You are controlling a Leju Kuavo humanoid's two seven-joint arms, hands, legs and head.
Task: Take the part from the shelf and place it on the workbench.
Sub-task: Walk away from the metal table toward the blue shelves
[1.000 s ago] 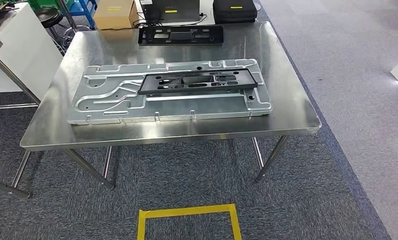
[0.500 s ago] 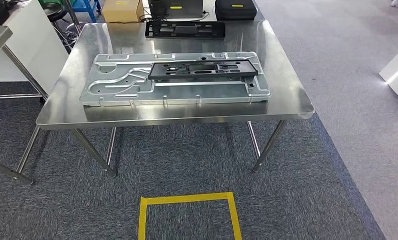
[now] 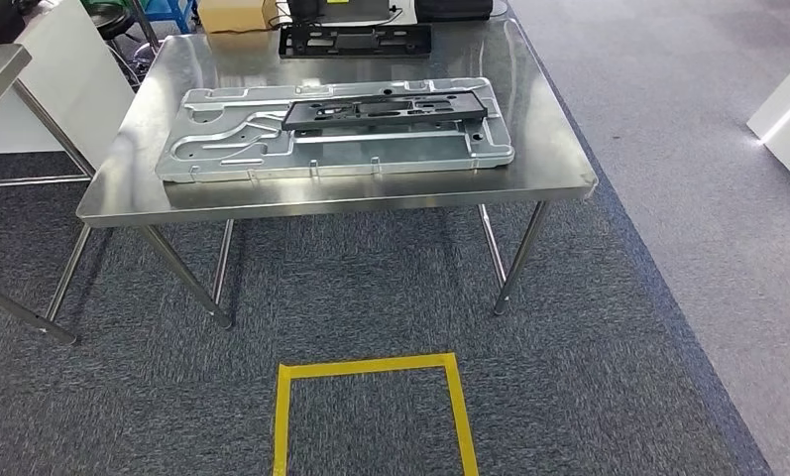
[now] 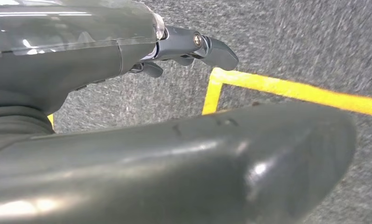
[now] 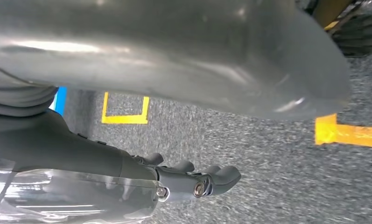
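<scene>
Workbench [image 3: 559, 159] of bare steel stands ahead in the head view, bearing a large silver plate [image 3: 222, 149] with a black part [image 3: 386, 109] lying flat on top of it, a second black part [image 3: 356, 40] near the far edge, and a yellow tape square [image 3: 371, 416] on the grey carpet in front. Seen from the left wrist, the left hand [image 4: 128, 116] hangs over carpet and yellow tape, fingers [image 4: 207, 46] loosely extended and grasping nothing. In the right wrist view the right hand [image 5: 142, 116] hangs likewise above the carpet, its fingers [image 5: 212, 179] apart from the thumb and holding nothing.
</scene>
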